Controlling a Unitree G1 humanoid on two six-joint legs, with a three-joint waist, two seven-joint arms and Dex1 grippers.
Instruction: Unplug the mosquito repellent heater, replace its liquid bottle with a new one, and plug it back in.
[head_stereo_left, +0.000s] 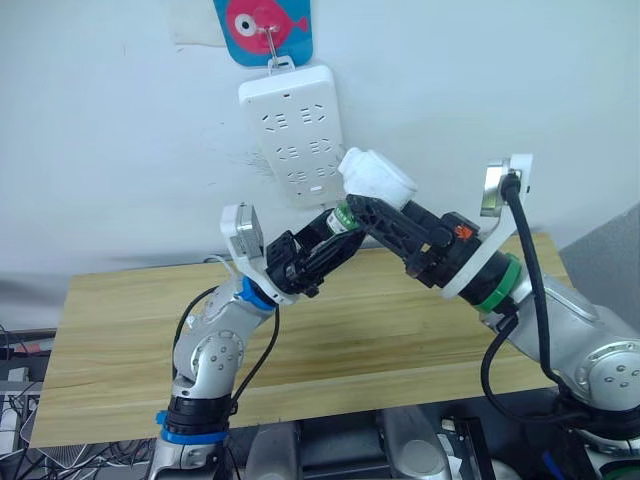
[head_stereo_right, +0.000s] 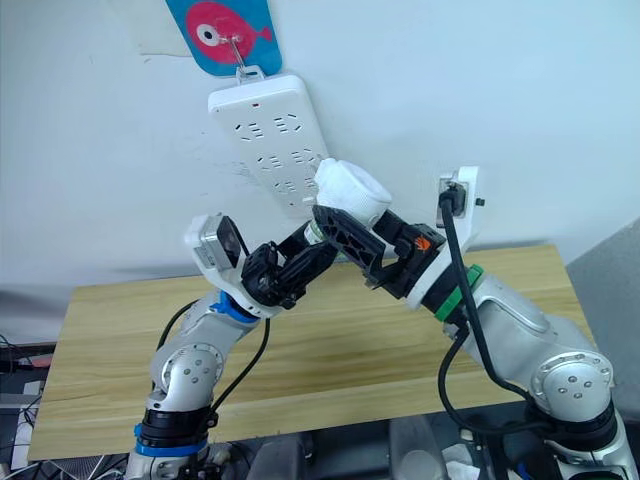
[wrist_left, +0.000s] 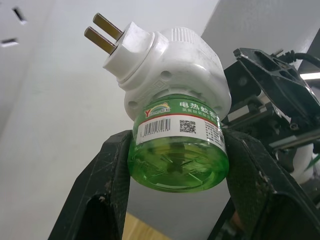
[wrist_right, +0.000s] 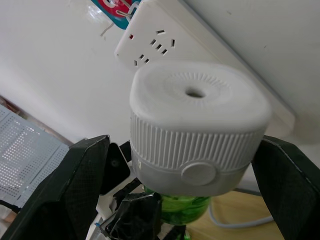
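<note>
Unplugged mosquito repellent heater (wrist_right: 197, 132) clamped in right gripper (head_stereo_left: 385, 222), held in air below power strip (head_stereo_left: 292, 130); left gripper (wrist_left: 175, 165) closed on green liquid bottle (wrist_left: 176, 150) beneath. Twist bottle only; keep heater steady.

On the green liquid bottle (wrist_left: 177, 150) you can read a label with Chinese characters "电热蚊", a barcode and a QR code; the smaller print is illegible.

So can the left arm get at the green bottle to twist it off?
Probably yes: the left tool already clamps the green bottle from both sides, while the right tool holds the white heater above it, unplugged from the power strip.
</note>
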